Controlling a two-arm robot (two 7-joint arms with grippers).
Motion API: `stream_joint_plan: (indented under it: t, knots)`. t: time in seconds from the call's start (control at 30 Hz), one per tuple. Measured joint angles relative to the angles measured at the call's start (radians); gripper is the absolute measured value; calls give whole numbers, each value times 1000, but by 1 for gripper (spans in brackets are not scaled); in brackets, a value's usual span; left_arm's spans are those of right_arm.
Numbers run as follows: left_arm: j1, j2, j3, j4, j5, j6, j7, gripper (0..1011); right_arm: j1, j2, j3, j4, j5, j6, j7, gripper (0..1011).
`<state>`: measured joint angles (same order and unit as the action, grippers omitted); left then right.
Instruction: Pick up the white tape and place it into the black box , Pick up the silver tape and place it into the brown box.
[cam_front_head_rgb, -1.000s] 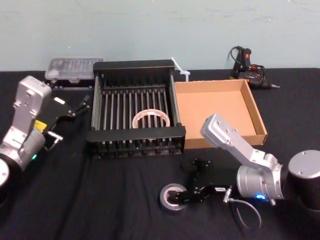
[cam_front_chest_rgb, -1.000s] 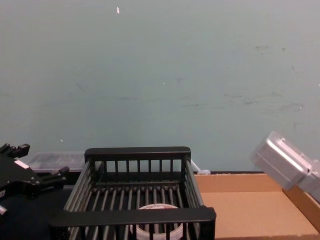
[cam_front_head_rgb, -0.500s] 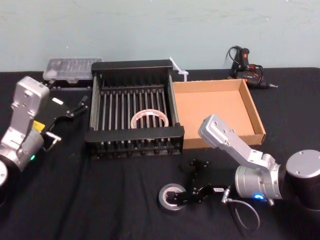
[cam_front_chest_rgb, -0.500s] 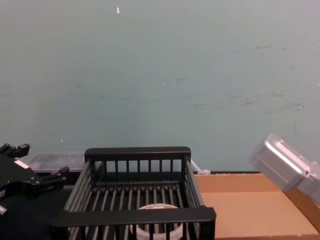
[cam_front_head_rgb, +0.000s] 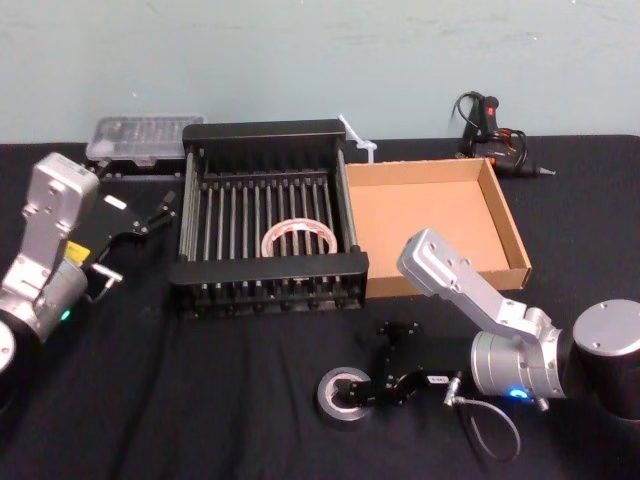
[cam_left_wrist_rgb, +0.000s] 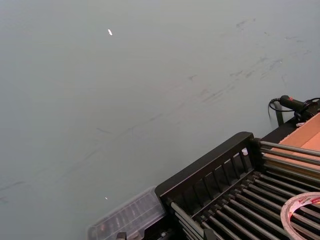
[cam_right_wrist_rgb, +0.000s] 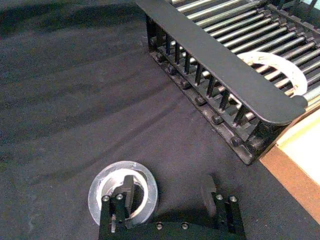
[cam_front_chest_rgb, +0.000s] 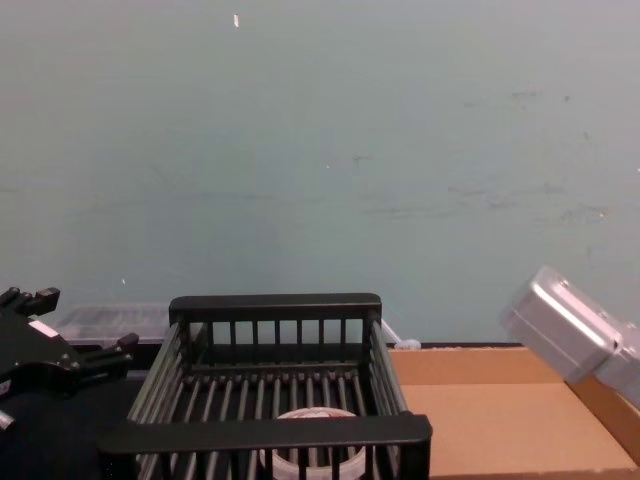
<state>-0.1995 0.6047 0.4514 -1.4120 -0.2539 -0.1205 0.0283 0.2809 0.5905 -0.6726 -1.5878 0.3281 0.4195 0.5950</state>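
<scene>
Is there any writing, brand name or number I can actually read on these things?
No text reads clearly.
Red print runs along the white tape in the black box: too blurred to read.
A yellow sticker on the left arm: too small to read.

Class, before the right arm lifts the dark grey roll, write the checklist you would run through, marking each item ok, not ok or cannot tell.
1. Whitish translucent tape roll lies in the black slatted crate: ok.
2. Dark grey silver-topped tape roll flat on the black cloth: ok.
3. Right gripper straddles the roll wall, one finger in its hole: ok.
4. Fingers closed on the roll: not ok, open.
5. Brown cardboard tray free to receive it: ok.
6. Left gripper parked beside the crate: ok.
</scene>
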Motion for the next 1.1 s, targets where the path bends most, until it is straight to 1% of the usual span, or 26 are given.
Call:
stream_joint_plan:
  t: [0.03, 0.1, 0.13, 0.17, 0.2, 0.27, 0.4, 0.43, 0.5, 0.57, 0.63, 0.67, 0.73, 0.77, 0.83, 1.1]
  knots:
    - [0, 0, 0, 0, 0, 0, 0, 1001, 0, 0, 0, 0, 0, 0, 0, 868]
    - [0, 0, 0, 0, 0, 0, 0, 1001, 0, 0, 0, 0, 0, 0, 0, 801]
    - [0, 0, 0, 0, 0, 0, 0, 1001, 0, 0, 0, 0, 0, 0, 0, 787]
    - [0, 0, 0, 0, 0, 0, 0, 1001, 0, 0, 0, 0, 0, 0, 0, 746]
    - [0, 0, 0, 0, 0, 0, 0, 1001, 0, 0, 0, 0, 0, 0, 0, 732]
    - [0, 0, 0, 0, 0, 0, 0, 1001, 0, 0, 0, -1, 0, 0, 0, 648]
    - [0, 0, 0, 0, 0, 0, 0, 1001, 0, 0, 0, -1, 0, 0, 0, 544]
    - [0, 0, 0, 0, 0, 0, 0, 1001, 0, 0, 0, -1, 1, 0, 0, 483]
    - [0, 0, 0, 0, 0, 0, 0, 1001, 0, 0, 0, -1, 1, 0, 0, 446]
    - [0, 0, 0, 0, 0, 0, 0, 1001, 0, 0, 0, -1, 1, 0, 0, 360]
    - [0, 0, 0, 0, 0, 0, 0, 1001, 0, 0, 0, -1, 1, 0, 0, 329]
    - [0, 0, 0, 0, 0, 0, 0, 1001, 0, 0, 0, -1, 1, 0, 0, 257]
    - [0, 0, 0, 0, 0, 0, 0, 1001, 0, 0, 0, -1, 1, 0, 0, 222]
    - [0, 0, 0, 0, 0, 0, 0, 1001, 0, 0, 0, -1, 1, 0, 0, 174]
    - [0, 0, 0, 0, 0, 0, 0, 1001, 0, 0, 0, -1, 1, 0, 0, 159]
    - [0, 0, 0, 0, 0, 0, 0, 1001, 0, 0, 0, -1, 1, 0, 0, 159]
